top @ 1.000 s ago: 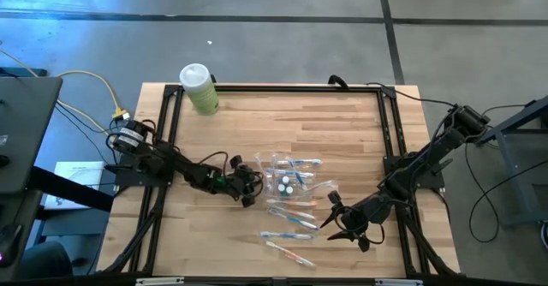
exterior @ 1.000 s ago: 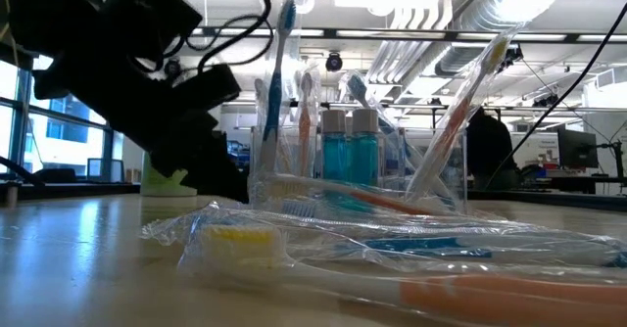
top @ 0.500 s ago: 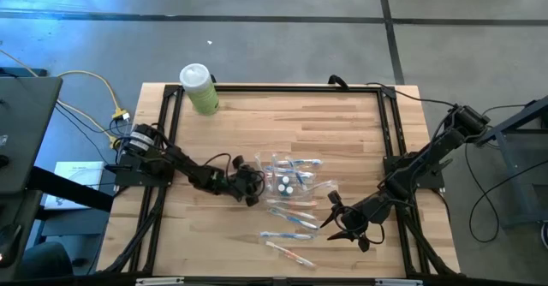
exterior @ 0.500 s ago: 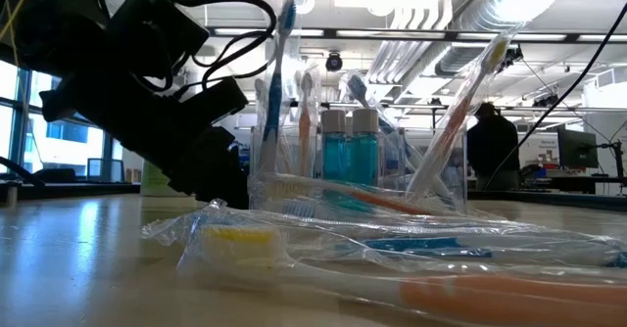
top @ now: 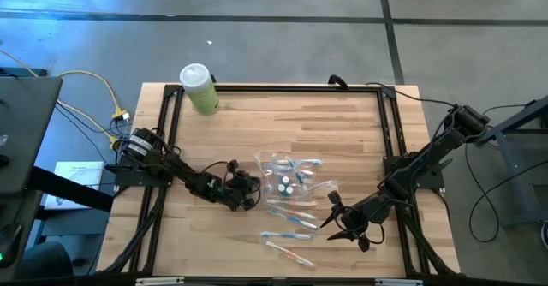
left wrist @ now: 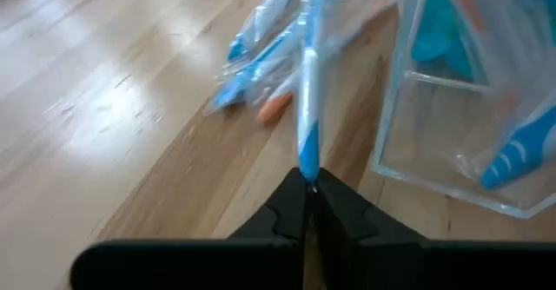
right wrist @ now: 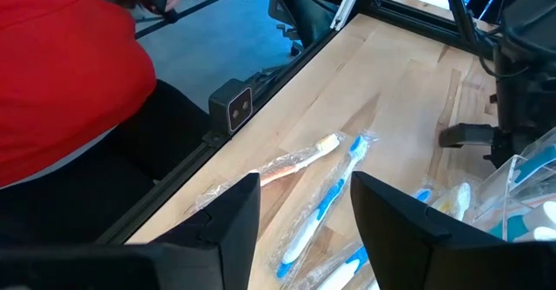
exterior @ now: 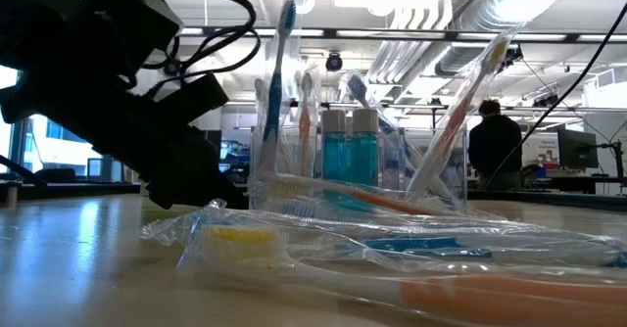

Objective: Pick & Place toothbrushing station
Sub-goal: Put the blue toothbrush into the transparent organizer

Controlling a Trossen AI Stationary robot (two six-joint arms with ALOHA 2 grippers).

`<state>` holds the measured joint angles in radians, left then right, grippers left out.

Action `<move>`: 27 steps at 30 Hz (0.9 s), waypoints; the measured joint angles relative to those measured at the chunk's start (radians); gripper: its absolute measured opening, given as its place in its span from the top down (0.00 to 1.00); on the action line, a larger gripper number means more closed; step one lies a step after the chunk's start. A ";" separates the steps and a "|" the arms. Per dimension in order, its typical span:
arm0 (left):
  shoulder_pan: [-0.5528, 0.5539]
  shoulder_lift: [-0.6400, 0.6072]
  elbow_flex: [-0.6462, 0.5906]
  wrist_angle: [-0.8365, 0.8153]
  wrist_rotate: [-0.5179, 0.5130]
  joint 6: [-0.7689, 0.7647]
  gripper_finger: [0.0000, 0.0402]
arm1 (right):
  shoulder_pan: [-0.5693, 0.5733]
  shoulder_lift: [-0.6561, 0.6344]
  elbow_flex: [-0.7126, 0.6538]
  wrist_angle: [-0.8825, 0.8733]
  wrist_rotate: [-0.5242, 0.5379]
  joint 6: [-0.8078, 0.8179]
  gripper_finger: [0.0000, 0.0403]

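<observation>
Left wrist view: left claw (left wrist: 309,186) clenched on a blue toothbrush (left wrist: 307,108) just beside the clear holder (left wrist: 460,151) mid-worktop. Holder already carries brushes and tubes; several wrapped toothbrushes (top: 289,223) lie loose nearby. Right claw (top: 340,217) released, waiting. Roughly midway.

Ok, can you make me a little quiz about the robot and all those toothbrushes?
1. True or false: the green bottle stands in the middle of the table.
2. Which gripper has its jaws shut? A) left gripper B) right gripper C) both
3. Fill in: the shut jaws pinch the end of a ___ toothbrush.
Key: 1 false, it stands at a corner. 2 A. 3 blue.
</observation>
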<state>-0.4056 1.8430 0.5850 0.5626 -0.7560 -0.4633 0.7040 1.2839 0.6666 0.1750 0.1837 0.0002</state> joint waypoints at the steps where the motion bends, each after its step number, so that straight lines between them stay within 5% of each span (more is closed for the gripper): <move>1: -0.008 0.000 0.000 -0.004 -0.024 -0.020 0.99 | 0.000 0.000 0.000 0.000 0.000 0.000 0.57; 18: -0.213 -0.243 0.000 -0.101 -0.374 -0.087 0.99 | 0.000 0.000 0.000 -0.001 0.000 0.000 0.57; 27: -0.340 -0.374 0.000 -0.085 -0.653 0.086 0.99 | 0.000 0.000 0.000 -0.001 0.000 0.000 0.57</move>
<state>-0.7459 1.4689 0.5850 0.4779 -1.4090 -0.3776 0.7040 1.2839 0.6666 0.1740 0.1837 0.0006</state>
